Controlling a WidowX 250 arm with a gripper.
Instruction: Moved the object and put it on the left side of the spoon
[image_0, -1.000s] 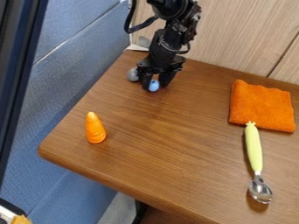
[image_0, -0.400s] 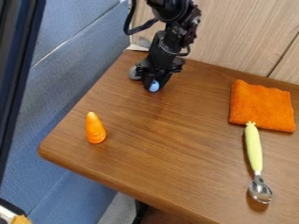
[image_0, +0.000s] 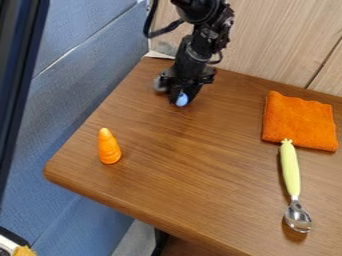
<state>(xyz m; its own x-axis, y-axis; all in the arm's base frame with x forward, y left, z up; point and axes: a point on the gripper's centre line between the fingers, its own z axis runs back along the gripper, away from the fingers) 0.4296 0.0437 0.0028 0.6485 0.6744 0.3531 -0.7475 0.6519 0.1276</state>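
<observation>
1. The spoon (image_0: 290, 172) is laid on the wooden table (image_0: 194, 185), its pale yellow handle toward the back and its metal bowl toward the front.
2. The gripper (image_0: 182, 98) is held low over the table, well to the left of the spoon and farther back; its fingers are drawn together around the blue object (image_0: 182, 100).
3. The blue object is thus placed behind and left of the spoon, with a grey rounded part (image_0: 159, 84) seen beside the gripper.
4. The orange cloth (image_0: 299, 121) is spread just behind the spoon's handle.
5. The orange cone-shaped toy (image_0: 108, 147) is set well left of the spoon.
</observation>
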